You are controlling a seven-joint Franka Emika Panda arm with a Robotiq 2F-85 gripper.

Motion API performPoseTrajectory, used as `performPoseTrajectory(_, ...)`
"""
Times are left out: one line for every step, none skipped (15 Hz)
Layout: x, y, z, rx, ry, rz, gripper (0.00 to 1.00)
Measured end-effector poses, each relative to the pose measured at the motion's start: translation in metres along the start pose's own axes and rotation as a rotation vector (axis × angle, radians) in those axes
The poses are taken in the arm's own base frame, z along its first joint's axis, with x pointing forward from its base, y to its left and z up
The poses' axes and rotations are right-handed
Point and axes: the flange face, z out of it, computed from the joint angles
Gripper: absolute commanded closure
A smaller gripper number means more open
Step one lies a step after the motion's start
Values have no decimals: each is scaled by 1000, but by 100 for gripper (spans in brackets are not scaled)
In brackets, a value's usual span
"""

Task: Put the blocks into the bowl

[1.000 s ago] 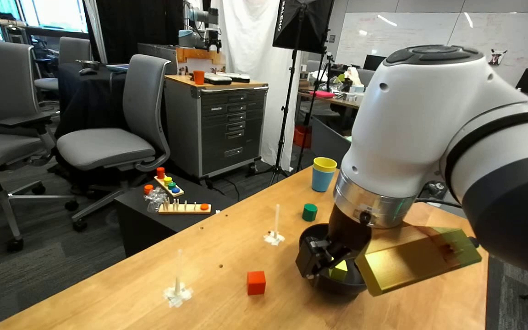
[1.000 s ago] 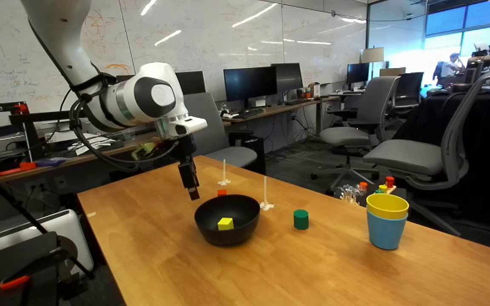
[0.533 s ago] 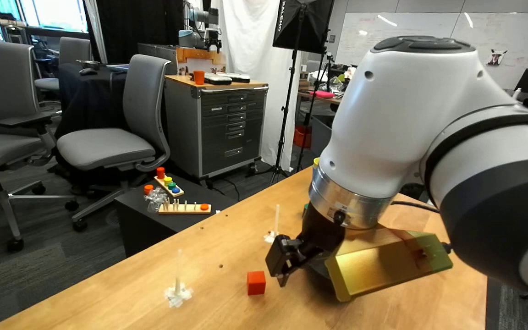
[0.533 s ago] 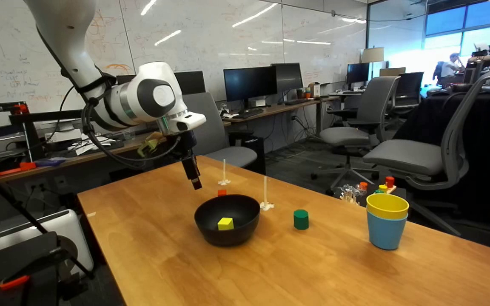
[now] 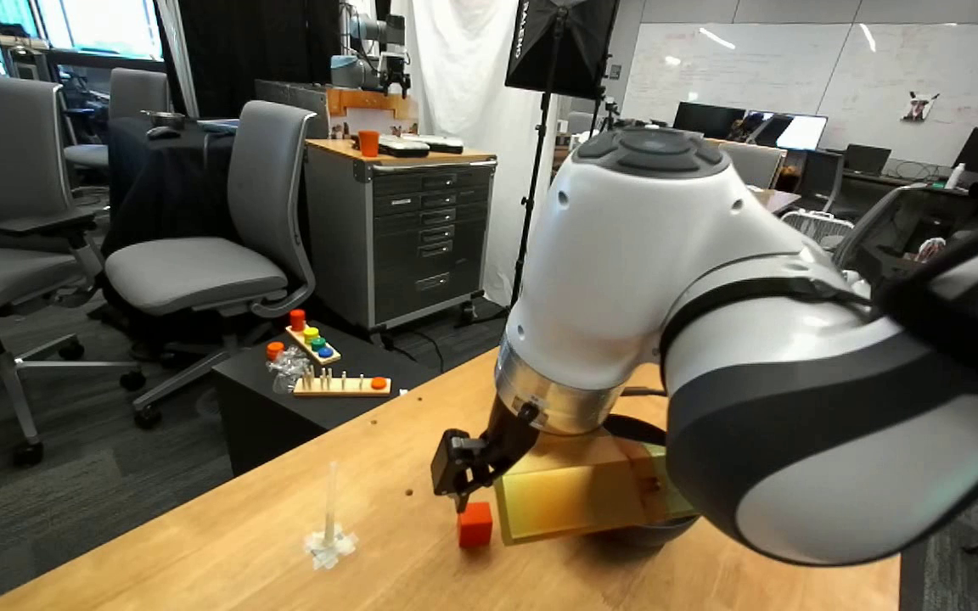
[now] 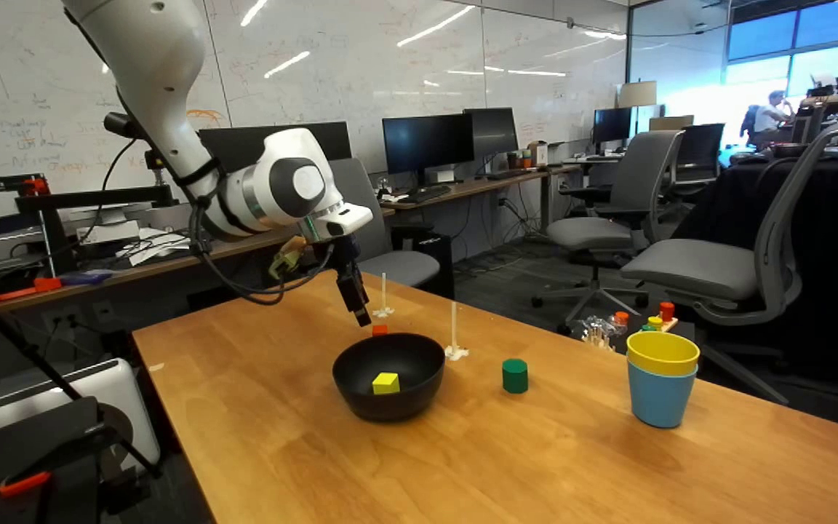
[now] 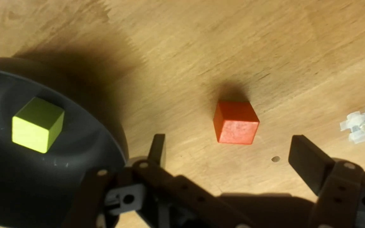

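Gripper point(image 7: 229, 139): above table point(image 6: 535, 466), fingers point(image 7: 310, 163) spread wide; red cube point(image 7: 238, 126) shows btwn them in wrist view, apart from both.
Red cube: on table, outside bowl point(image 6: 390, 409); just below the gripper's tip in an exterior view.
Bowl: blk, matte, round, upright on table nr. red cube; partly behind arm point(image 5: 616, 271) in an exterior view.
Bowl contents: 1 yellow cube point(image 7: 38, 126), off to one side nr. the wall; touching it or not, can't tell. Seen in wrist view & in an exterior view.
Sticks point(image 6: 454, 327): 2, thin, upright on table, white bits round each foot.
Green block point(image 6: 514, 377): on table, upright, outside bowl; btwn bowl & blue cup point(image 6: 659, 400) in an exterior view.
Blue cup: upright on table, well apart from bowl; contents = yellow cup point(image 6: 663, 355), nested, rim up; bottom of inside hidden.
Side table point(image 5: 251, 403): low, blk; bears 2 peg boards point(image 5: 340, 389), one w/ 1 orange disc point(image 5: 379, 383), other w/ red, yellow, green & blue pcs. in a row; crumpled clear plastic point(image 5: 289, 367) beside.
Drawer cabinet point(image 5: 429, 195): dk. grey, wood top; orange cup point(image 5: 368, 142) on it, inside can't be seen.
Chairs point(image 5: 196, 271): grey, several, in both exterior views.
Bkgd: whiteboard point(image 6: 361, 65), monitors point(image 6: 428, 142) on a long desk point(image 6: 477, 188) in an exterior view; seated person point(image 6: 772, 120) far off, too small for detail.
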Motion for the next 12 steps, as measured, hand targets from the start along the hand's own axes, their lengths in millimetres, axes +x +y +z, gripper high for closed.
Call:
performPoseTrajectory(1, -3, 9, -6, 1, 14, 0)
performPoseTrajectory(2, -7, 18, -10, 1, 26, 0)
performPoseTrajectory(2, -10, 26, -14, 1, 35, 0)
performPoseTrajectory(2, -14, 34, -15, 0, 46, 0)
performPoseTrajectory(3, -17, 40, -15, 0, 55, 0)
performPoseTrajectory(4, -20, 45, -14, -1, 62, 0)
performPoseTrajectory(5, -23, 49, -12, -2, 71, 25)
performPoseTrajectory(6, -25, 53, -9, -3, 80, 25)
performPoseTrajectory(7, -27, 56, -7, -4, 89, 34)
performPoseTrajectory(9, -29, 58, -5, -4, 95, 42)
performPoseTrajectory(10, -31, 60, -3, -5, 104, 49)
performPoseTrajectory(11, -32, 62, 0, -6, 112, 58)
